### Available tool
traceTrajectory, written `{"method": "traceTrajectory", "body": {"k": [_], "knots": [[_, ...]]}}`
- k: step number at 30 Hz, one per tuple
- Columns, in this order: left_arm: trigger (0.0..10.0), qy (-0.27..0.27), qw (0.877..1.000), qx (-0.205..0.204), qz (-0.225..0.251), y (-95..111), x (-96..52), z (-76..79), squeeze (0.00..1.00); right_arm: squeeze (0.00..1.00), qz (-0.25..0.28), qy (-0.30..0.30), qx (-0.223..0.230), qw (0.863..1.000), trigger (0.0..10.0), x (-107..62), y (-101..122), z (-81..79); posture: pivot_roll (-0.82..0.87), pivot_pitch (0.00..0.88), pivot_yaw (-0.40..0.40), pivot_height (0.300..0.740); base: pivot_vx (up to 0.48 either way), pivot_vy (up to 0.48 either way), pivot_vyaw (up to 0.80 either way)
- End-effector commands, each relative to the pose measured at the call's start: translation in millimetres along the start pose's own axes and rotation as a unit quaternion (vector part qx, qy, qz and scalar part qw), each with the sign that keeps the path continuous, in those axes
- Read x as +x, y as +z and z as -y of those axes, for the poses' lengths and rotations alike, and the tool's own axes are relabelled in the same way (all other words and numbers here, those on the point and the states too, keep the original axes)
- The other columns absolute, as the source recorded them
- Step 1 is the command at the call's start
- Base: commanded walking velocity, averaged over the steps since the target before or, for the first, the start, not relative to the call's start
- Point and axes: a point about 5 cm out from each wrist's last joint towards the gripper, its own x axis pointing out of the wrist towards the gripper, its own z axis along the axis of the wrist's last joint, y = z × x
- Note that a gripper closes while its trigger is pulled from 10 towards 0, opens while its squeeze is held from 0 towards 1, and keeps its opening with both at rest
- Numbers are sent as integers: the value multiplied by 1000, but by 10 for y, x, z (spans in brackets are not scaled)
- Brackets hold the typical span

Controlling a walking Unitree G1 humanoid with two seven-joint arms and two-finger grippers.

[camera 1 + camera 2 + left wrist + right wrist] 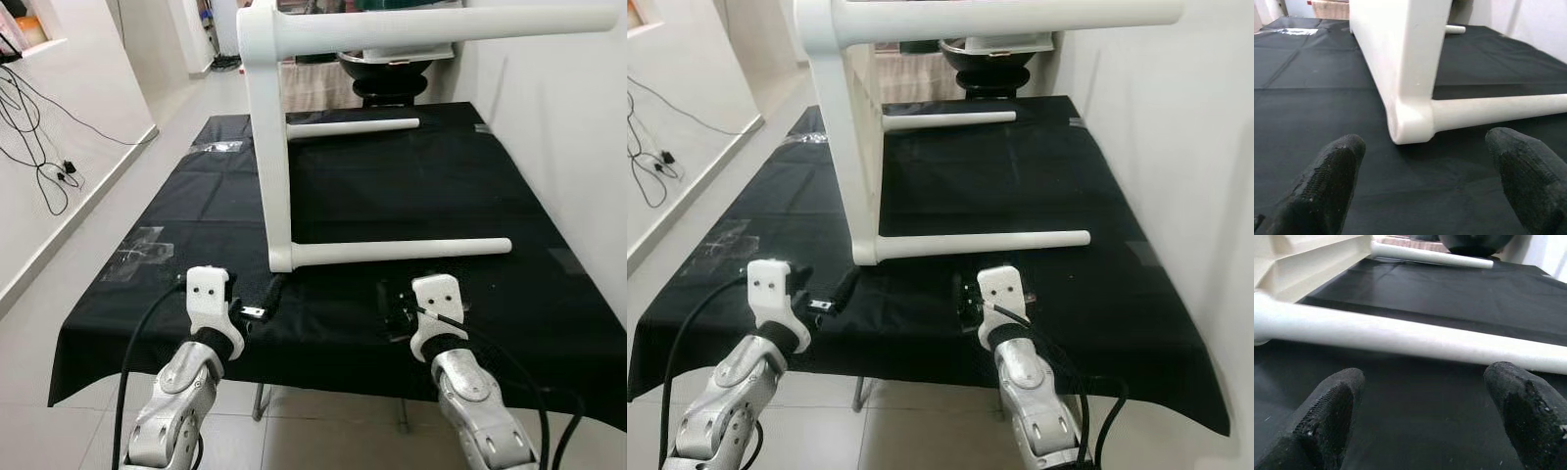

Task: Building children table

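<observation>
- The white table [269,147] lies tipped on its side on the bench [392,196], which is draped in a black cloth; its top stands as an upright slab near the bench's left-centre, and its legs point toward the robot's right.
- The near lower leg [402,251] rests along the cloth, running from the slab's bottom corner to the right. The far lower leg [353,125] lies parallel to it farther back. An upper leg [451,27] juts out high above them.
- The left hand [257,304] hovers at the near edge of the bench, just in front of the slab's bottom corner, fingers [1327,181] spread apart and holding nothing.
- The right hand [397,305] hangs near the same edge, just short of the near lower leg, fingers [1332,406] likewise spread and empty (the leg crosses right ahead of them).
- Strips of clear tape [137,253] sit on the cloth at the left.
- A black chair [387,69] stands behind the bench's far end.
- Black cables [39,147] trail down the left wall to the floor.
- A white wall [578,147] closes in the bench's right side.
</observation>
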Motion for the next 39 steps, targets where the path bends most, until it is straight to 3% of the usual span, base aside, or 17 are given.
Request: {"method": "traceTrajectory", "body": {"k": [1, 12, 27, 39], "knots": [[10000, -4, 1000, 15, -12, -62, -32, -15, 0, 0, -17, 1, 14, 1000, 10000, 5, -52, -8, -62, 77, 74, 740, 0, 0, -800], [10000, -22, 999, 28, -9, -53, 0, 26, 0, 0, -13, 5, 18, 1000, 10000, 17, -46, -48, -62, 80, 72, 740, 250, 0, -655], [10000, -59, 997, 50, -4, -28, 32, 131, 0, 0, -8, 11, 6, 1000, 10000, 37, -24, -47, -65, 87, 73, 740, 276, 0, 0], [10000, -61, 998, 32, -6, -23, 22, 152, 0, 0, 17, 33, -20, 999, 10000, 31, 56, -75, -62, 95, 70, 740, 227, -346, 0]]}}
